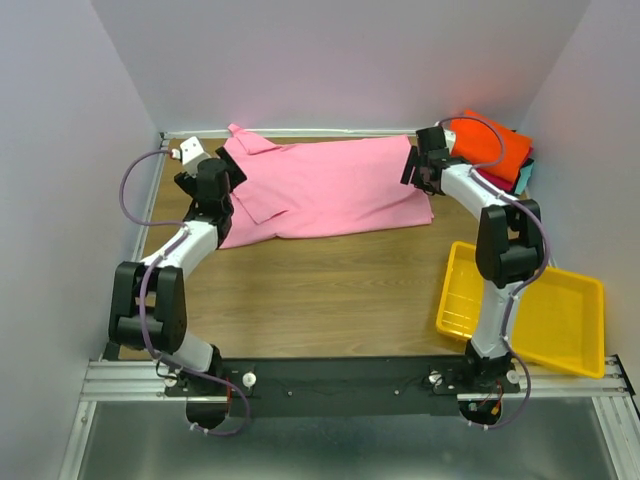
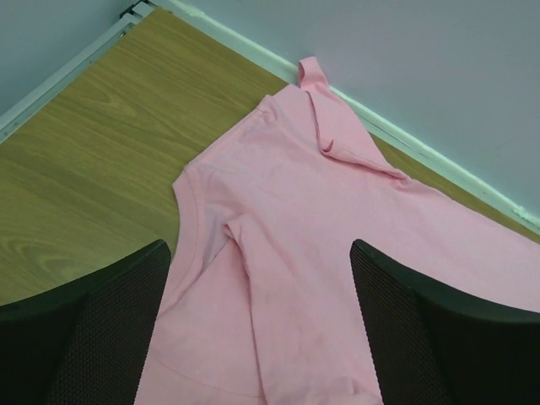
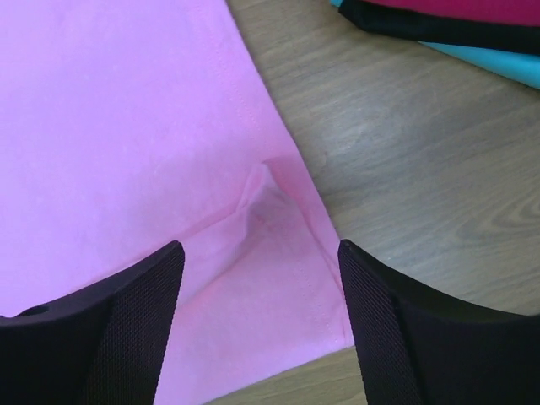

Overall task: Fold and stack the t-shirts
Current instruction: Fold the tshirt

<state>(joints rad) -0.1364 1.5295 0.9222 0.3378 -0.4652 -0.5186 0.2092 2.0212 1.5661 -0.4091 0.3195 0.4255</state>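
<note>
A light pink t-shirt (image 1: 330, 185) lies spread across the far side of the wooden table, its collar end to the left and its hem to the right. My left gripper (image 1: 222, 178) is open above the collar and shoulder area (image 2: 253, 278), holding nothing. My right gripper (image 1: 418, 170) is open above the shirt's right hem corner (image 3: 278, 253), where a small fold of cloth stands up. A pile of folded shirts (image 1: 497, 150) sits at the far right, orange on top, with crimson, dark and teal edges (image 3: 472, 25) showing beneath.
A yellow plastic tray (image 1: 520, 310) hangs over the table's right front edge. White walls close in the back and both sides. A small white block on my left gripper is near the back left corner. Bare wood (image 1: 320, 290) fills the table's middle and front.
</note>
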